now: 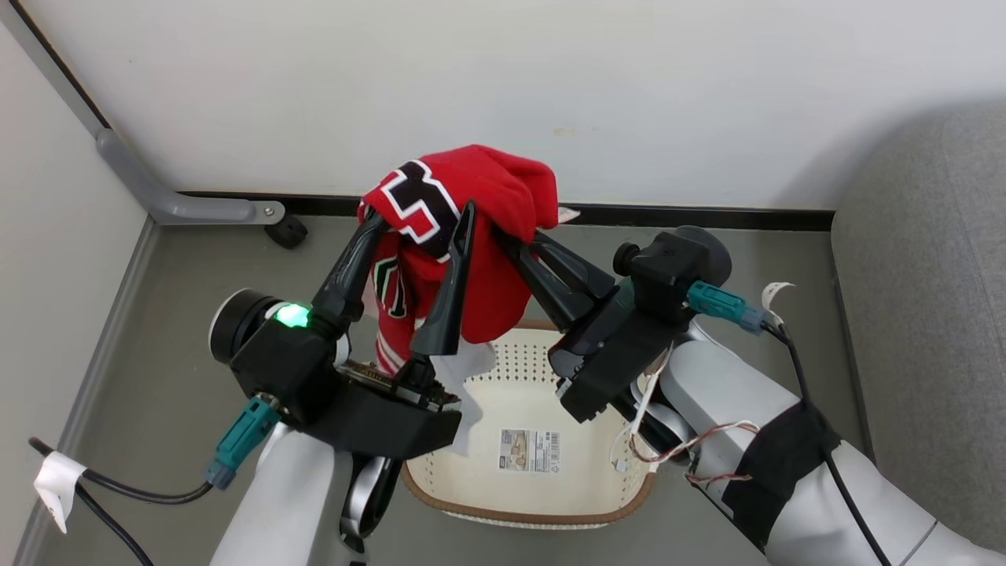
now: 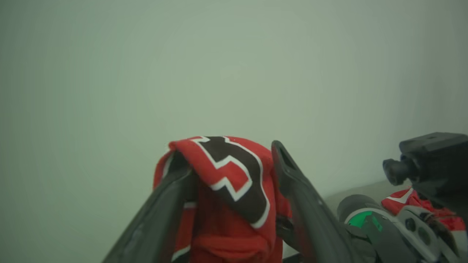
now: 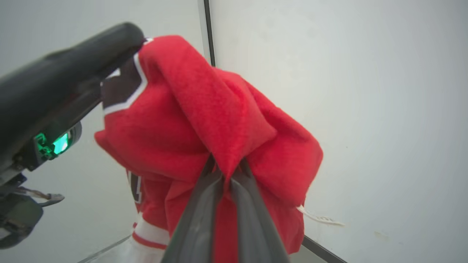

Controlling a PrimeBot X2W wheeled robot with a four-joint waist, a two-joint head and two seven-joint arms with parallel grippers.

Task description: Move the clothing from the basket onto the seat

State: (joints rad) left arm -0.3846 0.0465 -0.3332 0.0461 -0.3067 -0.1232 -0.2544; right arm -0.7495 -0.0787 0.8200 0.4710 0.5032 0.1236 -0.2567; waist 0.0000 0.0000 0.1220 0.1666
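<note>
Above the laundry basket (image 1: pixel 542 515), red jersey (image 1: pixel 503 189) held high.
Right gripper (image 1: pixel 511 236) jaws clench 1 fold; left gripper (image 1: pixel 422 212) jaws gape under draped cloth, which may snag or slip.

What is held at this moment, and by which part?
The right gripper is shut on a bunched fold of the red clothing. The left gripper stands open, with the fabric only draped across it.
</note>
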